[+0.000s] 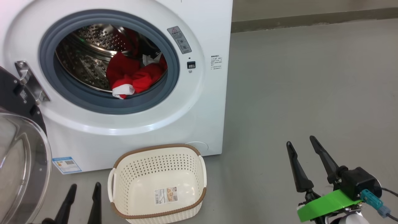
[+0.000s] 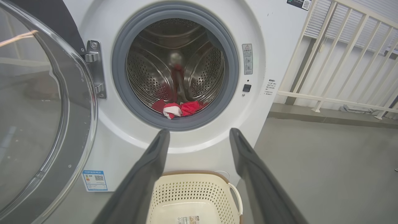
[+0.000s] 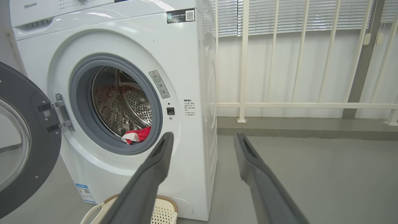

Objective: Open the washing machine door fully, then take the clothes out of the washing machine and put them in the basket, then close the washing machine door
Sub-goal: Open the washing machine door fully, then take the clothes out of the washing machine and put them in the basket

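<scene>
The white washing machine (image 1: 199, 102) stands with its door (image 1: 21, 149) swung wide to the left on its hinge; the glass bowl and black rim show in the left wrist view as the door (image 2: 40, 109) and in the right wrist view as the door (image 3: 21, 140). Red and white clothes (image 1: 133, 76) lie in the steel drum, clothes (image 2: 178, 109), clothes (image 3: 136, 136). The cream basket (image 1: 158, 183) sits empty on the floor before the machine. My left gripper (image 1: 84, 186) is open, low, left of the basket. My right gripper (image 1: 301, 141) is open over bare floor at the right.
Grey floor (image 1: 311, 77) stretches to the right of the machine. A white railing (image 3: 279, 105) with blinds behind it runs along the back. The open door takes up the space at the left, close to my left gripper.
</scene>
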Robot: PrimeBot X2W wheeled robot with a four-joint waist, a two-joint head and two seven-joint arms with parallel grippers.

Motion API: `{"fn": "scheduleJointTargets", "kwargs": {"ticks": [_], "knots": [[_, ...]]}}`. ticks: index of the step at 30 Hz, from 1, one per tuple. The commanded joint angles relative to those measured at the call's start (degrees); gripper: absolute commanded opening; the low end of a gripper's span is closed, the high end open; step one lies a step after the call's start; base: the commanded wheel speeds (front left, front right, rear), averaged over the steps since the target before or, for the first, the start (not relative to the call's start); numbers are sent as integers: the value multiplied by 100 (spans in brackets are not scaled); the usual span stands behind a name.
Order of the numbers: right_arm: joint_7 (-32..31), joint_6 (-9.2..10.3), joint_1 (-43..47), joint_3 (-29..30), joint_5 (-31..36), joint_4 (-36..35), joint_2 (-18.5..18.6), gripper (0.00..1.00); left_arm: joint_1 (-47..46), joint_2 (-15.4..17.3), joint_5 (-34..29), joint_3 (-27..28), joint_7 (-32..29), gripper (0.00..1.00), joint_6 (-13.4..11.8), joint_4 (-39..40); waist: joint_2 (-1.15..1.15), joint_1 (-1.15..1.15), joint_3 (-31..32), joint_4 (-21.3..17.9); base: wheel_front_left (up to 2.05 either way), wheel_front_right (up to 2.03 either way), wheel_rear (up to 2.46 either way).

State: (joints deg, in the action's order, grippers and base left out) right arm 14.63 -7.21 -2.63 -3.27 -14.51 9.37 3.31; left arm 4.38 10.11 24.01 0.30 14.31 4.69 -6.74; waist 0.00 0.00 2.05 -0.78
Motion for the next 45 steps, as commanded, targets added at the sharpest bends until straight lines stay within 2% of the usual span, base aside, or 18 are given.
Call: {"fn": "scheduleJointTargets", "kwargs": {"ticks": [1, 13, 31, 45], "knots": [[37, -28, -59, -138, -16, -156, 52, 100, -98, 59, -81, 255, 68, 100, 71, 100, 0, 0, 36, -22, 0, 0, 0], [37, -28, 273, -123, 30, -163, 97, 100, 211, -228, -556, 585, 68, 100, 240, 97, 0, 0, 123, -77, 0, 0, 0], [37, -28, 215, -252, -53, -120, 156, 100, 206, -453, -878, 853, 69, 100, 228, -145, 0, 0, 138, -144, 3, -3, 0], [37, -28, 176, -321, -110, -104, 156, 100, 102, -552, -987, 982, 69, 100, 243, -115, 0, 0, 107, -91, 128, -128, 0]]}}
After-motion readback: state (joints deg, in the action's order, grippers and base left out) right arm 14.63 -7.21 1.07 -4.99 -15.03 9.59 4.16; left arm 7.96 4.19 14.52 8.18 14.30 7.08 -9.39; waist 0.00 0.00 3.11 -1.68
